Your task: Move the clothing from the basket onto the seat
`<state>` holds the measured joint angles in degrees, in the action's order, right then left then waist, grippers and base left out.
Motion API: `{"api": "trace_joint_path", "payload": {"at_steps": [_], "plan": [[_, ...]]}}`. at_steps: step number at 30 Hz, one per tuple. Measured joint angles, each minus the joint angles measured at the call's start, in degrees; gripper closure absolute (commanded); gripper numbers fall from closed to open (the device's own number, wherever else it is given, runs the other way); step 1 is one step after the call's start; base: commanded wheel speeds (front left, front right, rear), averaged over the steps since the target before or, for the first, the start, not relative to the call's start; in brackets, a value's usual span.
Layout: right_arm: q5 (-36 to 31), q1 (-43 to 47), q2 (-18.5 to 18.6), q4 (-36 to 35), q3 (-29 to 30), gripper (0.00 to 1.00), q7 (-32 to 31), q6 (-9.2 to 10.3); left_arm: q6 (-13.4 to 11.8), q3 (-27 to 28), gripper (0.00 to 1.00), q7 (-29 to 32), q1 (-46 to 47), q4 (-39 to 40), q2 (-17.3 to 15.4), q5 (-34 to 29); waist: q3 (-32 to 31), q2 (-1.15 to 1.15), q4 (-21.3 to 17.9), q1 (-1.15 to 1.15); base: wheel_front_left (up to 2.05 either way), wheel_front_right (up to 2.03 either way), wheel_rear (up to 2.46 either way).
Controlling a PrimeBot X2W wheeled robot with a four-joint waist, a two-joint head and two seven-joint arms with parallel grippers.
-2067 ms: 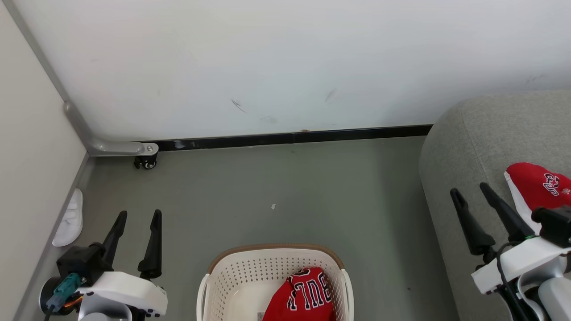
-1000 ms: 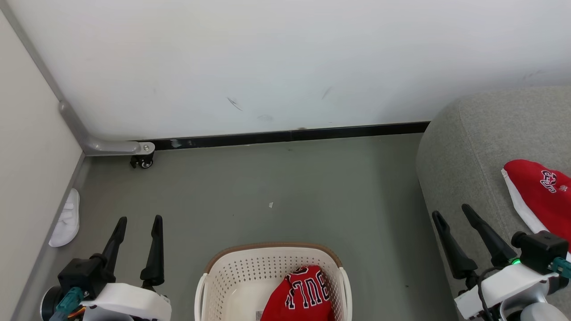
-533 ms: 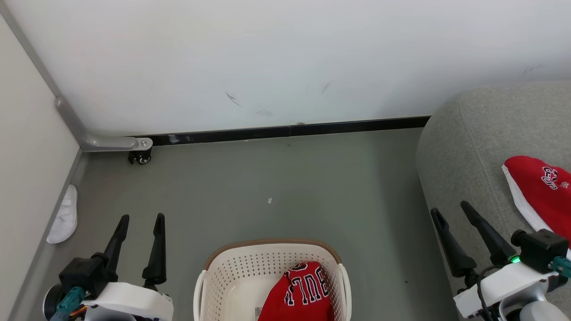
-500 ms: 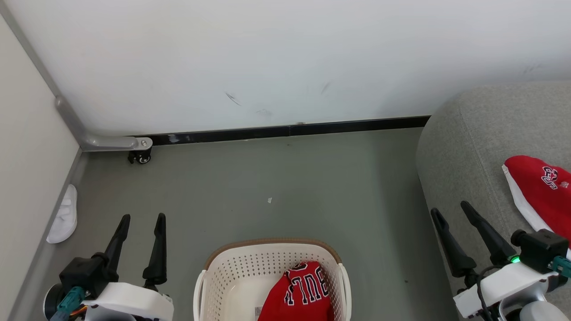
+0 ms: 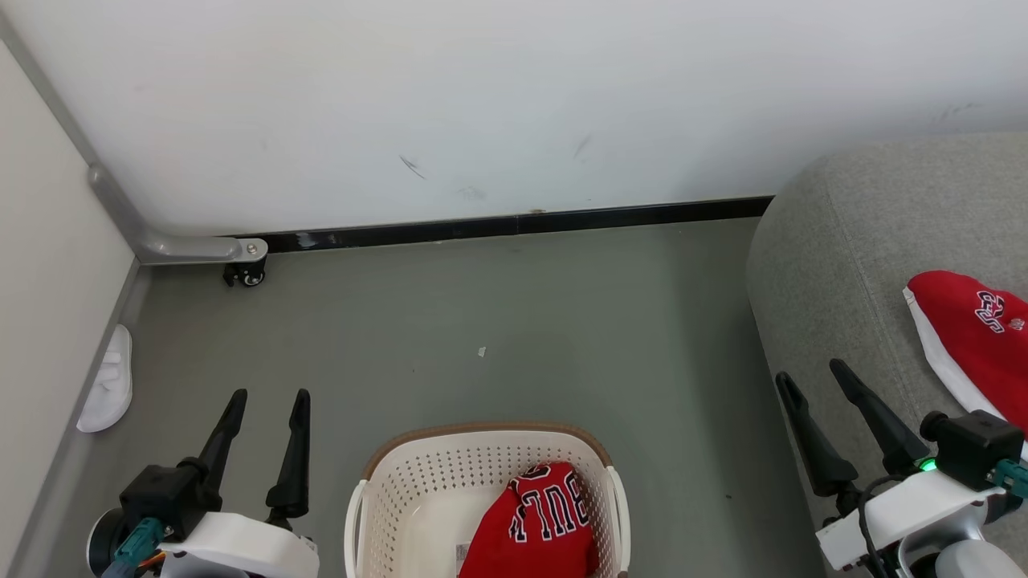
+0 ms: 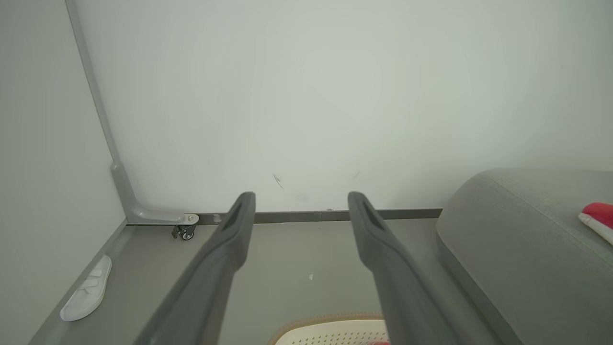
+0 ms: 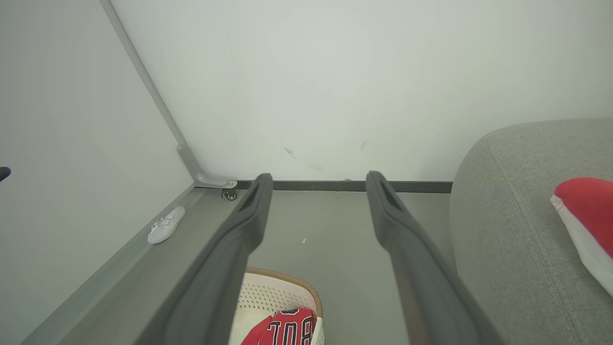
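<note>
The jersey [image 5: 538, 522] lay in the basket [image 5: 482, 433], the shorts [image 5: 972, 337] on the seat [image 5: 843, 265].
Head view: left jaws and right jaws stood open and empty, either side of the basket. Left wrist view: spread jaws above the floor [image 6: 297, 254]. Right wrist view: spread jaws, the jersey in the basket below.

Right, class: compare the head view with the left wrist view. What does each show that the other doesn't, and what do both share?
Head view, not wrist view: the open right hand and the lettering on the jersey in the basket. Wrist view, not head view: the wall higher up. Both: the open left hand, the basket's rim, the seat, the red shorts on it, a white slipper.
</note>
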<state>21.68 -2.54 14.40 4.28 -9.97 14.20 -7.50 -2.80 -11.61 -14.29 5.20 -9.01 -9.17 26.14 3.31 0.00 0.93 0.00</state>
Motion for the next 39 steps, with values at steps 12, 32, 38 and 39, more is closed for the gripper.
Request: {"api": "trace_joint_path", "payload": {"at_steps": [12,32,38,39], "plan": [[-0.10,-0.19,0.01,-0.43,0.26,0.00,0.01,0.00,1.51,-1.11,0.00,0.00,0.00,-1.36,0.23,-0.57,2.28,0.00,-0.45,0.00,0.00,0.00,0.00],[-0.60,-5.59,0.16,-2.46,1.59,0.00,0.01,0.00,3.82,-3.27,0.00,0.00,3.19,-3.77,0.49,-1.27,8.90,0.00,-1.70,0.00,0.00,0.00,0.00],[-1.13,-6.91,0.16,-2.83,1.74,0.00,0.02,0.00,4.99,-4.87,0.00,0.08,5.07,-5.24,0.86,-1.96,11.33,0.00,-2.23,0.00,0.00,0.00,0.00],[-1.13,-7.38,0.18,-2.91,1.79,0.00,0.02,0.00,5.02,-5.05,0.00,0.09,5.42,-5.36,1.02,-2.05,11.74,0.00,-2.32,0.00,0.00,0.00,0.00]]}}
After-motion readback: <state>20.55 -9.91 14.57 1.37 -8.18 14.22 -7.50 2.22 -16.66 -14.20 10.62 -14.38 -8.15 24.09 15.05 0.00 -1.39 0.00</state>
